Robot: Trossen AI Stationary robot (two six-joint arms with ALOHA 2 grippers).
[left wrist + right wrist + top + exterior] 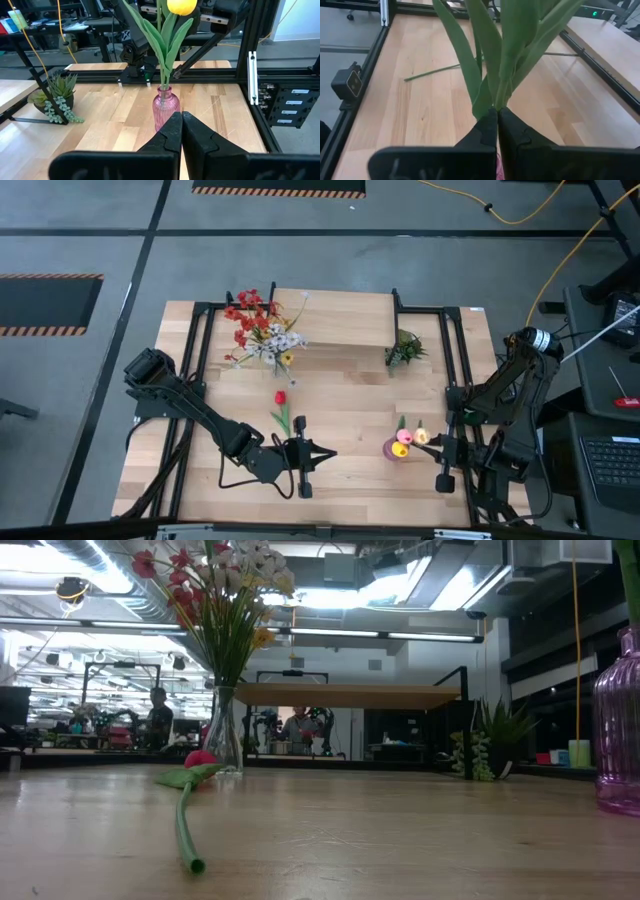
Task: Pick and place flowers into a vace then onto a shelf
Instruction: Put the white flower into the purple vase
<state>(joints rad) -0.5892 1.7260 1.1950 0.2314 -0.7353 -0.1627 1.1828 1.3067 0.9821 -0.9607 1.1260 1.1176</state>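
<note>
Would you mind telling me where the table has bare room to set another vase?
Free: between the red tulip and pink vase; also below the shelf. Crowded: around the clear vase of flowers at the shelf's left end.

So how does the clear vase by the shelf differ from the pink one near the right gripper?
The clear vase is colourless and holds a full mixed bunch of red, white and yellow sprays; the pink vase is tinted and holds tulips only. The clear vase stands beside the shelf, the pink vase nearer the table's front. Both stand upright.
</note>
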